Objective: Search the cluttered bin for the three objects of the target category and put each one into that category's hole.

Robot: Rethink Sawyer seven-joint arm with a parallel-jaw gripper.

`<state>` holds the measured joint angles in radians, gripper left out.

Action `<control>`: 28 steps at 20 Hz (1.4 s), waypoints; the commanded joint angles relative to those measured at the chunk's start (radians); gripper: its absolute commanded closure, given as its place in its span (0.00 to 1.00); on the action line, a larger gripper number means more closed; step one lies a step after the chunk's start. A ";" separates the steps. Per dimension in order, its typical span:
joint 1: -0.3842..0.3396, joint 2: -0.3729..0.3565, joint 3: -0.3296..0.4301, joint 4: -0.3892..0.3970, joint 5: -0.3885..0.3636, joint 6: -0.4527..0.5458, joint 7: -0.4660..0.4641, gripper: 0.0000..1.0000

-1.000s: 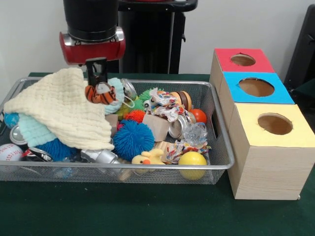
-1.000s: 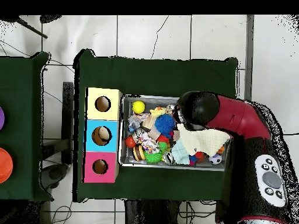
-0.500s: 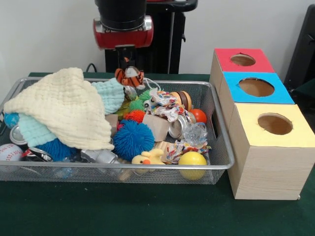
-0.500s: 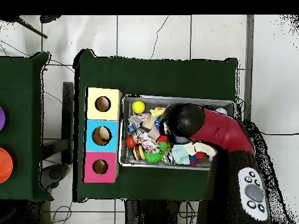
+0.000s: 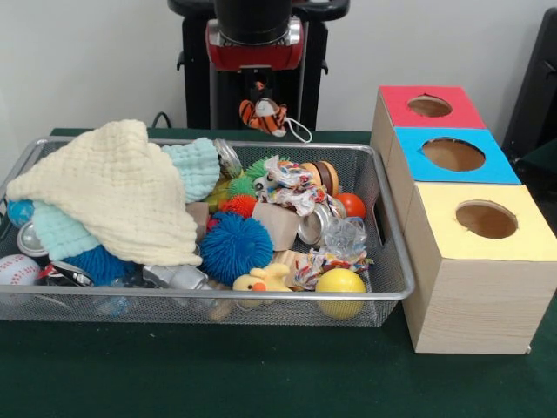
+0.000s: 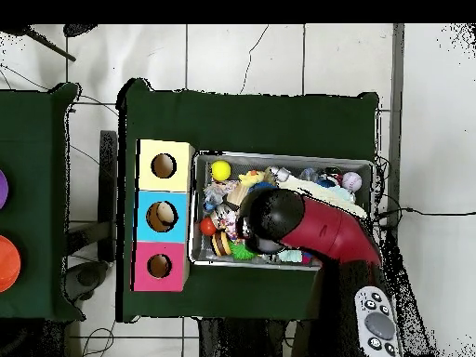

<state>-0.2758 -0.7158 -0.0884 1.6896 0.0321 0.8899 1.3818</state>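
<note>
A: Where is the tiger?

B: The orange, black-striped plush tiger (image 5: 264, 115) hangs in the air, pinched between the fingers of the gripper (image 5: 259, 91), above the far rim of the wire mesh bin (image 5: 209, 299) in the front view. A thin white loop dangles from its side.

A: So the gripper is closed on it?

B: Yes, clamped on the tiger's top. From overhead, the red and black arm (image 6: 307, 228) covers the toy, so it cannot be seen there.

A: And the target hole?

B: The round hole (image 5: 429, 106) in the red-topped box (image 5: 426, 108) is well apart from the tiger, off to the picture's right in the front view. That box is the farthest of three in a row beside the bin, followed by the blue-topped box (image 5: 452, 156) and the yellow-topped box (image 5: 484, 228).

A: Any other plush animals?

B: A yellow duck (image 5: 260, 279) with an orange beak lies near the bin's front wall, between a blue spiky ball (image 5: 236, 246) and a yellow ball (image 5: 340, 286). A cream cloth (image 5: 113, 192) is heaped over the bin's left half
</note>
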 commanded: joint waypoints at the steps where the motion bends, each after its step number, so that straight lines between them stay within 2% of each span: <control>1: 0.017 -0.031 -0.007 0.225 0.078 -0.062 0.274 1.00; 6: 0.017 -0.037 0.002 0.319 0.116 -0.170 0.276 1.00; 9: 0.042 -0.066 -0.001 0.369 0.151 -0.185 0.299 1.00; 12: 0.079 -0.094 -0.013 0.395 0.174 -0.167 0.325 1.00; 17: 0.145 -0.111 -0.023 0.438 0.219 -0.193 0.362 1.00; 28: 0.314 -0.118 0.007 0.581 0.373 -0.380 0.441 1.00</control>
<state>0.0026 -0.8342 -0.1323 2.1591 0.3072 0.6454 1.4850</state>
